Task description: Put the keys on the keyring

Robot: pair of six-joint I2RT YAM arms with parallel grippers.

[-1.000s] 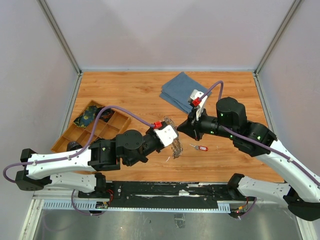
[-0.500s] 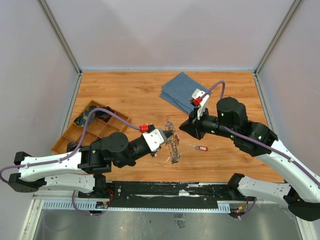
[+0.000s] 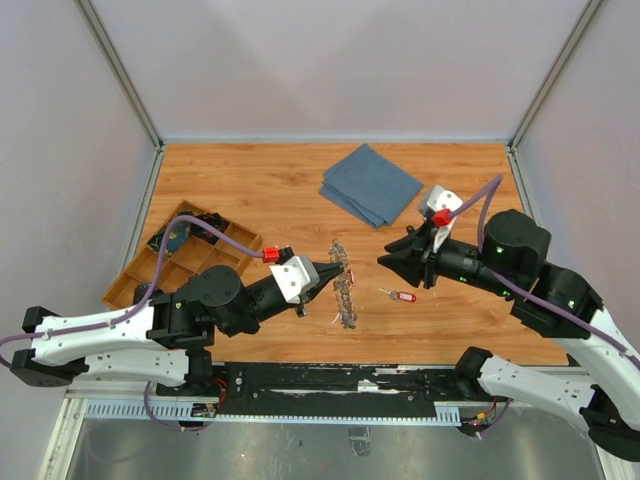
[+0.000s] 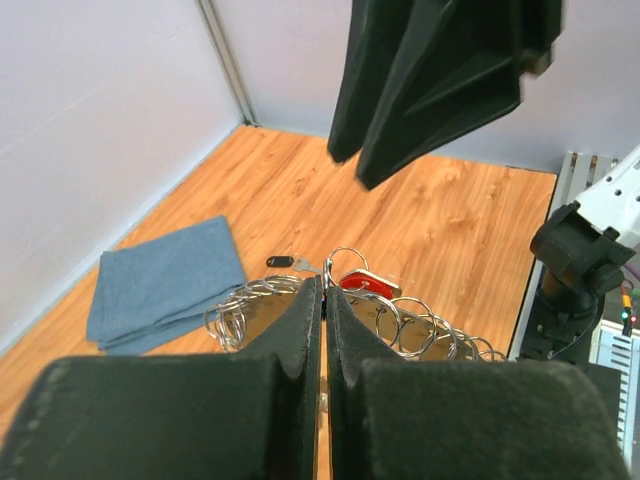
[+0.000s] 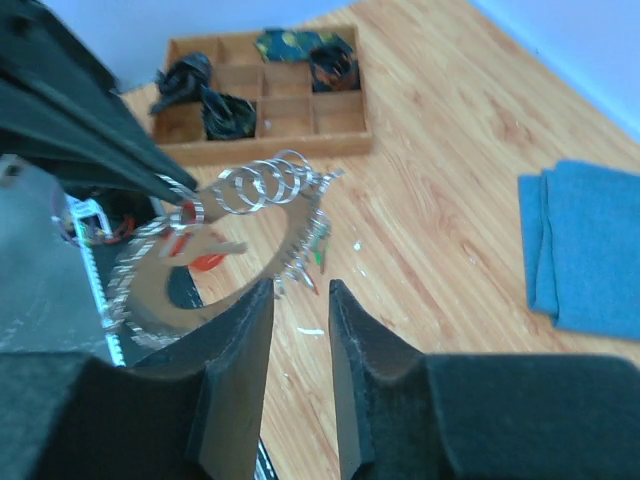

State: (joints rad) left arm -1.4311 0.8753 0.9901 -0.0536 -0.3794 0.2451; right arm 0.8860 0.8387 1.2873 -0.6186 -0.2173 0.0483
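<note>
Near the tabletop's (image 3: pixel 250 190) front edge, the left end effector (image 3: pixel 337 269) is clamping the upright keyring (image 3: pixel 348 300) while the right end effector (image 3: pixel 384 261) is hovering slightly open, empty.

Keyring (image 3: pixel 345 287): silvery, looped chain-like texture. Keys on ring (image 5: pixel 205 260): red, green. Loose key (image 3: pixel 401 296): red tag. Cloth (image 3: pixel 372 185): plain blue. Table (image 3: pixel 250 180): orange-brown wood grain. Tray (image 5: pixel 270 148): light brown wood. Cable (image 3: pixel 205 217): purple.

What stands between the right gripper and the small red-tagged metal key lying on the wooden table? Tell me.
Nothing visible. The right gripper hangs beside the red-tagged key, bare wooden table between them; the large silvery keyring, held by the left gripper, is off to the side.
</note>
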